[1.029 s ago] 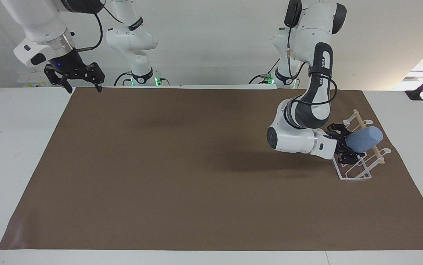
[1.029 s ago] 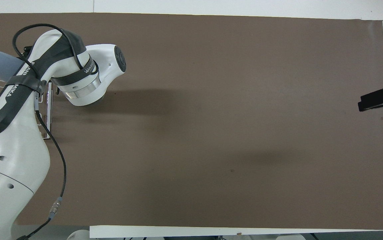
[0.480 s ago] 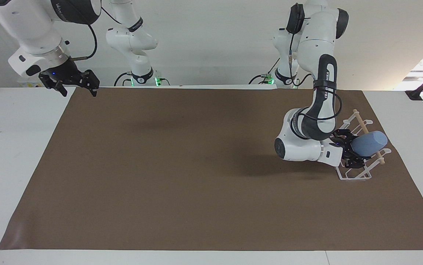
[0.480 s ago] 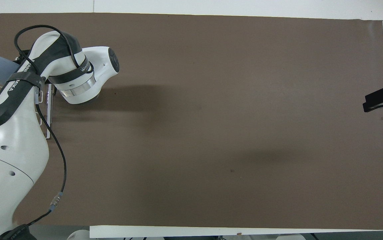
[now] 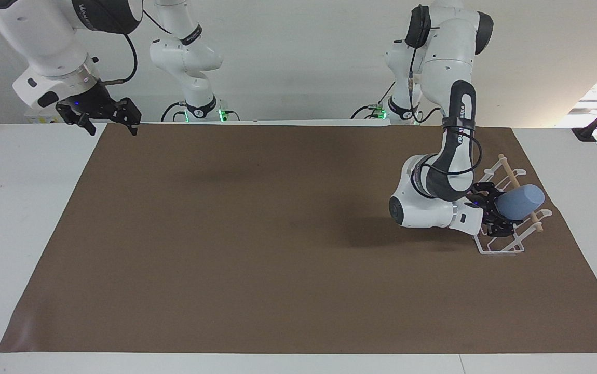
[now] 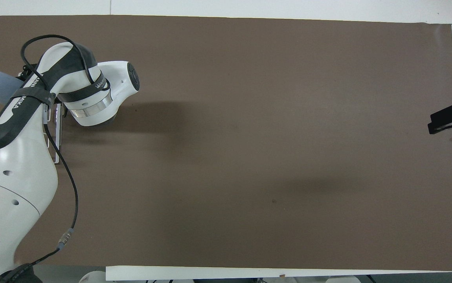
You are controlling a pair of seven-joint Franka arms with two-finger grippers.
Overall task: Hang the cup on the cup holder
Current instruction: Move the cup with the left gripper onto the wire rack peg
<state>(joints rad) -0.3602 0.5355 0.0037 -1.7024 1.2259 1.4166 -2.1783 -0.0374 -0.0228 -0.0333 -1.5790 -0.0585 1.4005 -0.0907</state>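
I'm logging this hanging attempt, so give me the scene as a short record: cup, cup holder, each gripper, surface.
cup: light-blue cup, lying tilted on its side, base pointing away from the wrist, over the rack
cup holder: white wire cup holder with a wooden dowel, at the left arm's end of the table
left gripper: left gripper shut on the cup's rim end, low over the holder
right gripper: right gripper open, empty, waiting above the mat's edge
surface: brown mat on the table
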